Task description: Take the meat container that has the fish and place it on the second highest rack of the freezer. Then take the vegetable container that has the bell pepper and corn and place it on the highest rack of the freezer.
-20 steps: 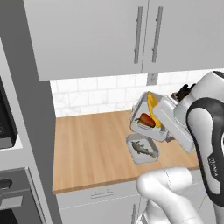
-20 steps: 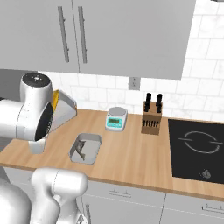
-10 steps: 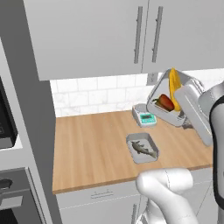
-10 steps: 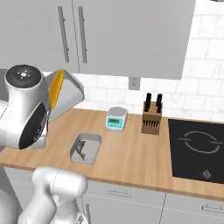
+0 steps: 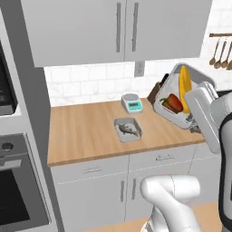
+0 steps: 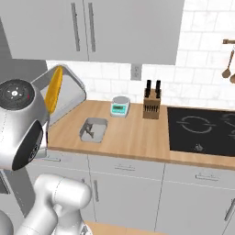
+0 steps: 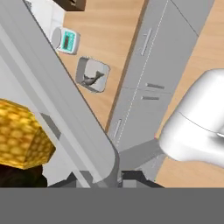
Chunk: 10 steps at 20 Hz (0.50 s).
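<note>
The arm has the vegetable container (image 5: pixel 174 102) lifted off the desk (image 5: pixel 86 131) and tipped steeply on edge, with the corn (image 5: pixel 183 84) standing almost upright inside it and the bell pepper (image 5: pixel 172 103) slumped at its lower end. The pincer (image 7: pixel 119 178) is closed tight on the container's rim, though its tips are mostly lost behind the tray wall in the hand view. The second tray, with the fish (image 5: pixel 127 129) in it, sits flat on the wooden desk near the front edge, well apart from the lifted one. Behind it, by the tiled wall, stands a small kitchen scale (image 5: pixel 132 103), and further right a knife block (image 6: pixel 151 99) just beside the dark hob (image 6: pixel 202 131). White wall cupboards (image 5: pixel 118 27) hang overhead; an oven (image 5: pixel 20 181) is cut off at the left edge. From the right base view the robot's wrist hides the pepper and much of the container.
</note>
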Available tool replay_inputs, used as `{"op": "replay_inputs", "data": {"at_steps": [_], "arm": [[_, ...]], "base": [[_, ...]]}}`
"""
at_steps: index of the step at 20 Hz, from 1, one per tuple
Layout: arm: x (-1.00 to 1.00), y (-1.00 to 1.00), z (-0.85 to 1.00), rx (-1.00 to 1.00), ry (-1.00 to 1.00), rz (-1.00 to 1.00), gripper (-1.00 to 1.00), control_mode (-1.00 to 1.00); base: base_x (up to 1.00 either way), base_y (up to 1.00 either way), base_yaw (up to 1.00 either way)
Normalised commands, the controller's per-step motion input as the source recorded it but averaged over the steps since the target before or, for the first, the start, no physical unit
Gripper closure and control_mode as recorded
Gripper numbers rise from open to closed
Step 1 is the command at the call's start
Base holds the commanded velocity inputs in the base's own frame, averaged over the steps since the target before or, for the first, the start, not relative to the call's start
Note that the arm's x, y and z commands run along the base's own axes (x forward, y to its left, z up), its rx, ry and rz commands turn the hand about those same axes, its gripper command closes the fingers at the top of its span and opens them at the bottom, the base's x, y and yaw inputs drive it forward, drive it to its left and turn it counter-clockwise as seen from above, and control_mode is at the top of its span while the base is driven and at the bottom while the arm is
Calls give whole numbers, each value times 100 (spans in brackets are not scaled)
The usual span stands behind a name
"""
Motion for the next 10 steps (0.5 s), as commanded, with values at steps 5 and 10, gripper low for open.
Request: {"op": "replay_inputs", "data": {"at_steps": [5, 10], "arm": [[0, 0, 0, 0, 0, 0, 100, 100], [0, 0, 0, 0, 0, 0, 100, 100]], "base": [[-100, -23, -16], [-100, -2, -24]]}}
